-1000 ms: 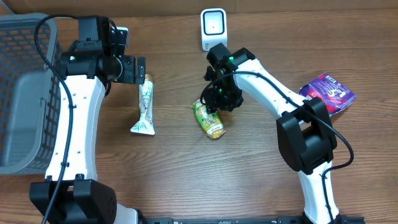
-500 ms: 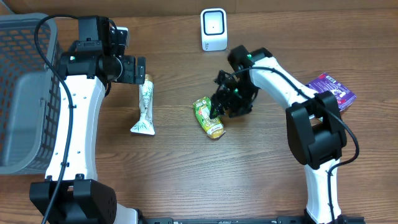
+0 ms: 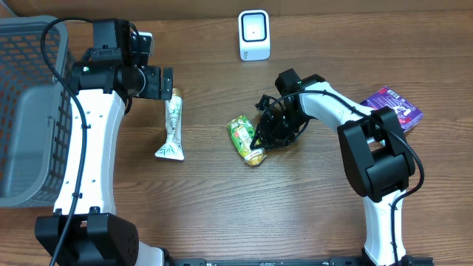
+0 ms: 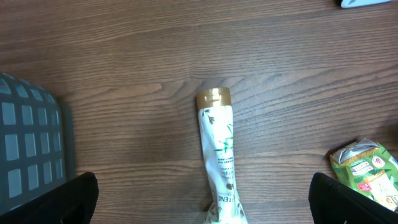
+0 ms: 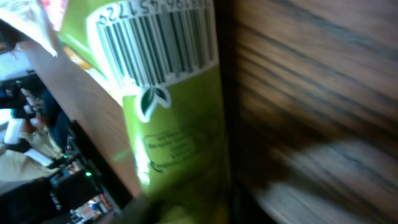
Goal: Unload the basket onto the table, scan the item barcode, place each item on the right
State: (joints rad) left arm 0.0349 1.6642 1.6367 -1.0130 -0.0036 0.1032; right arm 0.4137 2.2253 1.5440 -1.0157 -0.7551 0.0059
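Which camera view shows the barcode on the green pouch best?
Right wrist: the barcode fills the upper frame, its bars distinct despite blur. Overhead shows the green pouch small, with no barcode visible. Left wrist catches only the pouch's printed front.

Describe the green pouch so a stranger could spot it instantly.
On the wooden table, look in front of the white scanner at the back edge. The green pouch lies there beside the right pincer; it alone is green, unlike the white tube and the purple packet.
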